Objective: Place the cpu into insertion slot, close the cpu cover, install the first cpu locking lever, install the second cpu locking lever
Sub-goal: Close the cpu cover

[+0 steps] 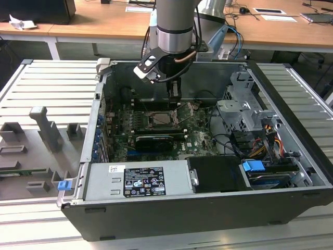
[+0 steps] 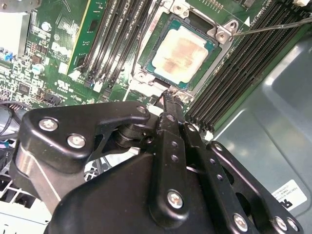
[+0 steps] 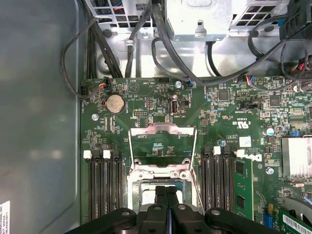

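Hovers with claw (image 2: 168,97) pinched closed on nothing, just above the hinged edge of the socket (image 3: 140,194). Finds the chip (image 2: 180,51) seated flat inside, just beyond the tips. Shows the cover (image 3: 163,146) swung open, across that edge from the chip.

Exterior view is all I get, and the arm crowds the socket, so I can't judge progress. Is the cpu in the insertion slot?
Observer: Yes. In the second wrist view the cpu lies flat inside the insertion slot, pale face up.
Operator: Is the cpu cover shut?
Observer: No. In the first wrist view the cpu cover stands open, clear of the slot.
Operator: Is anything in the gripper?
Observer: No. The gripper is shut and empty, at the slot's edge.
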